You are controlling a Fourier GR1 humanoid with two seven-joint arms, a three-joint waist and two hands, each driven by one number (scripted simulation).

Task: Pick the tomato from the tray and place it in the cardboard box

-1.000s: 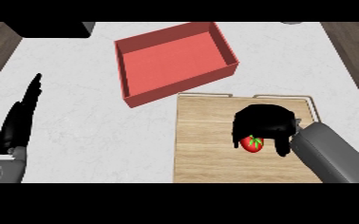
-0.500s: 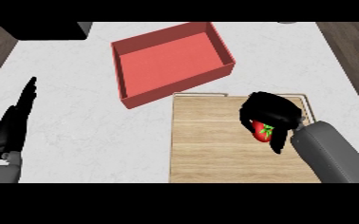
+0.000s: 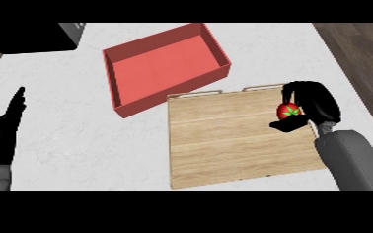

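While looking from the near edge at the right, met a grey forearm (image 3: pixel 347 160) that came in from the lower edge and ended in the black right hand (image 3: pixel 315 102). Saw this hand over the right end of the wooden tray (image 3: pixel 218 148). Found it curled round the tomato (image 3: pixel 288 111), with fingers bent over from the far side and thumb coming in below from the near side, so pinching it between them. Saw most of the tomato, with only small edges hidden by the fingers and thumb. Judged it round, with no clear long axis. Noted its green star of a stem turned upward, toward the view. Placed it inside the hand, over the far right part of the tray, near the right handle (image 3: pixel 262 86). Could not tell if touching the wood or raised above it.

Noted the tray as a pale board with grain running left to right, lying a little turned on the white counter (image 3: pixel 80 148), with the left handle (image 3: pixel 203 93) also on its far edge.

Found the left hand (image 3: pixel 11 123) resting at the view's left edge, well apart from the tray, with fingers straight, pressed together, pointing away and holding nothing.

Further away, saw the red box (image 3: pixel 164 71), open at the top and set at an angle, with its near wall just beside the left handle. Beyond it, made out a dark block (image 3: pixel 36 37) at the far left and a strip of dark wooden floor (image 3: pixel 351 42) at the far right.
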